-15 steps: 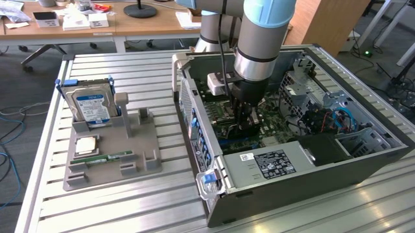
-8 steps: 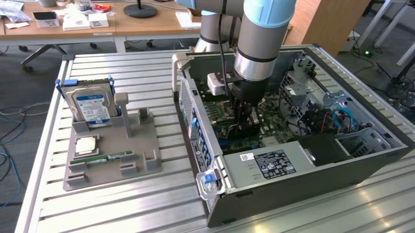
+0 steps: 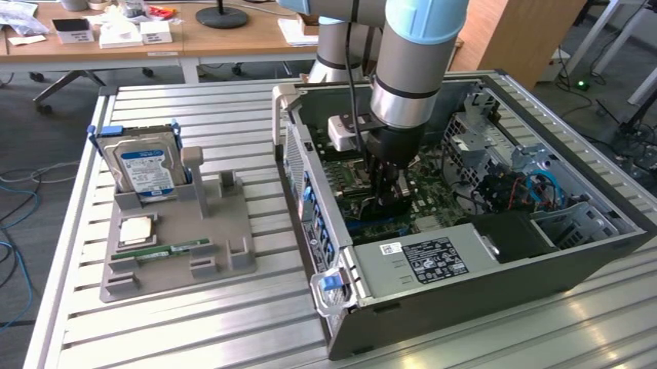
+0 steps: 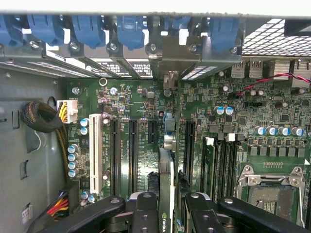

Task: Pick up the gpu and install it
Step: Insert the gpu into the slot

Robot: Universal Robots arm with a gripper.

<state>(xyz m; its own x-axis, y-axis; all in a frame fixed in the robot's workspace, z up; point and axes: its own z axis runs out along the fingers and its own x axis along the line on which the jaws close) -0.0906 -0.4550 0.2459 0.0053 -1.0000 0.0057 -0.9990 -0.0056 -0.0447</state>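
Inside the open computer case (image 3: 575, 254), jaws clamp the gpu (image 4: 165, 184) edge-on above the motherboard (image 4: 204, 121).

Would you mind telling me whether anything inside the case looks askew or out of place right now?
Nothing stands out. The gpu stands on edge between the fingers, lined up with the motherboard slots, its bracket end toward the rear slot openings. The case lies open on its side, with the hard drive upright in its holder.
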